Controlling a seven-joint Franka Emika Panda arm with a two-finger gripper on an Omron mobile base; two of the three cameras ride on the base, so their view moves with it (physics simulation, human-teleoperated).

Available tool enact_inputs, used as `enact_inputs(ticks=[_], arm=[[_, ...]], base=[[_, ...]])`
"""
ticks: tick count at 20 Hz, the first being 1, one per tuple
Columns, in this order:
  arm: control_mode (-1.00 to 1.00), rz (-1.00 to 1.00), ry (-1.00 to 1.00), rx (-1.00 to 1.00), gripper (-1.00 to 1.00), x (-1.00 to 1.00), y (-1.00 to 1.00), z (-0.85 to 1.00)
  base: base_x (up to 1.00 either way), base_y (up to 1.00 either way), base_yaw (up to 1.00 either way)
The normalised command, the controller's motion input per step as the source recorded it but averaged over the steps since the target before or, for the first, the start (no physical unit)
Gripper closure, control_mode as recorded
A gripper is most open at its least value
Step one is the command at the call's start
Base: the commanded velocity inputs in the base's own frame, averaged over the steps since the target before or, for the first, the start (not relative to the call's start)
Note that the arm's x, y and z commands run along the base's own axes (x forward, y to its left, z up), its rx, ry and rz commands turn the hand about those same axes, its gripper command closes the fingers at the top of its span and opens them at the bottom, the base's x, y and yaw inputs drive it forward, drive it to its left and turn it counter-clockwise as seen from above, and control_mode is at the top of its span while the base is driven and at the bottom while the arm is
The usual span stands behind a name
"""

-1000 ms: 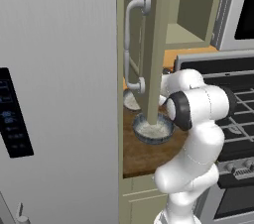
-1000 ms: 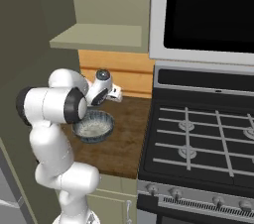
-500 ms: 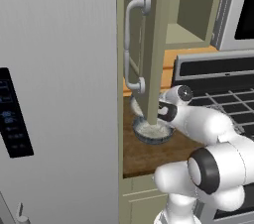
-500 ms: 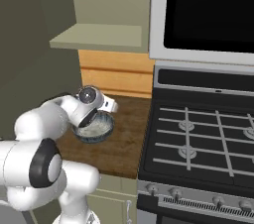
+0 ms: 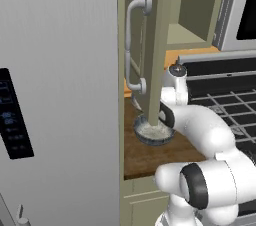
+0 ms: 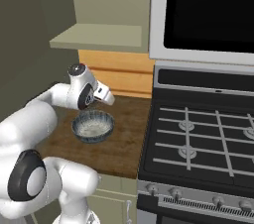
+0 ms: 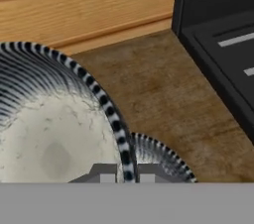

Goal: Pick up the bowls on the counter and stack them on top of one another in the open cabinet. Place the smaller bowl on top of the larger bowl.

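Straddling the rim of the larger bowl [image 7: 49, 134] in the hand view, the gripper [image 7: 122, 172] shows only its fingertips, one on each side; they clamp it. This bowl is held up off the counter [image 6: 124, 143] left of the stove [image 6: 198, 139], the smaller bowl [image 7: 158, 161] just below it. Farther up, the open cabinet [image 6: 99, 34] hangs above.

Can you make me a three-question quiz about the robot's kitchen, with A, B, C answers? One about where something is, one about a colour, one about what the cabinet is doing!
1. Where does the smaller bowl sit?
A. on the stove
B. on the counter
C. in the cabinet

2. What colour is the counter?
A. dark brown
B. white
C. green

3. The wall cabinet's door is:
A. shut
B. open
C. missing

Answers:
1 B, it rests on the wood worktop beside the stove.
2 A, brown wood grain shows around the bowl.
3 B, the door stands swung out and the shelf inside shows.
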Motion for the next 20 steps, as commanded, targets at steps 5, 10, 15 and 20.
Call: enact_inputs(ticks=[5,10,15,20], arm=[[-1.00,-0.01,0.15,0.00,1.00,0.00,-0.01,-0.45],[-1.00,0.00,0.06,0.00,1.00,-0.19,-0.12,-0.69],[-1.00,0.00,0.01,0.00,1.00,-0.21,-0.11,-0.54],[-1.00,0.00,0.00,0.00,1.00,0.00,0.00,-0.51]], base=[[0.00,0.00,0.00],[0.00,0.00,0.00],[0.00,0.00,0.00],[0.00,0.00,0.00]])
